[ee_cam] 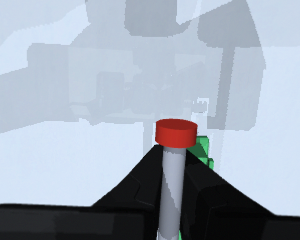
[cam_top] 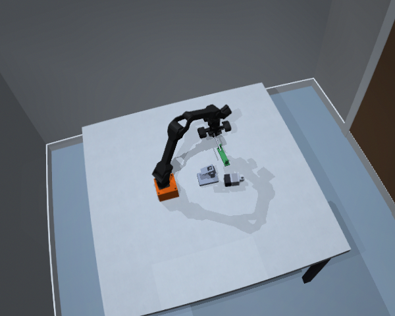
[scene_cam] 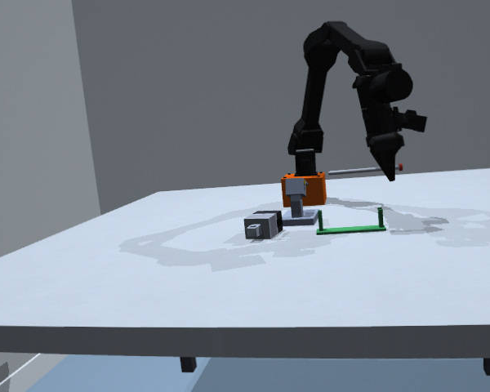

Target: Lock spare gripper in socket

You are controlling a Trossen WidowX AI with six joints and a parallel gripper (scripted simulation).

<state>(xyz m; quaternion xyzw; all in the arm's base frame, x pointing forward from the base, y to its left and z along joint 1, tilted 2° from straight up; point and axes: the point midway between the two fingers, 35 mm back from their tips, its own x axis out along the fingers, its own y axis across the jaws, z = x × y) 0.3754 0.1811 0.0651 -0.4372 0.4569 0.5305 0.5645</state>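
My gripper (cam_top: 214,134) (scene_cam: 390,178) (ee_cam: 167,153) is shut on the lock pin (cam_top: 216,140) (scene_cam: 354,171) (ee_cam: 172,192), near its red head (scene_cam: 400,167) (ee_cam: 176,134). The pin is nearly level in the air, its plain end clear of the socket. The mount's grey socket block (cam_top: 208,169) (scene_cam: 296,187) stands on its base plate (cam_top: 208,180) (scene_cam: 309,220), with no pin in it. The spare gripper (cam_top: 234,179) (scene_cam: 264,224) lies on the table beside the mount, its small spigot (cam_top: 241,178) (scene_cam: 253,230) pointing away from the mount.
A green rack (cam_top: 223,156) (scene_cam: 350,229) (ee_cam: 203,145) with two upright posts stands on the table, lower than the pin and near its plain end in the top view. The arm's orange base (cam_top: 166,190) (scene_cam: 317,192) stands behind the mount in the exterior view.
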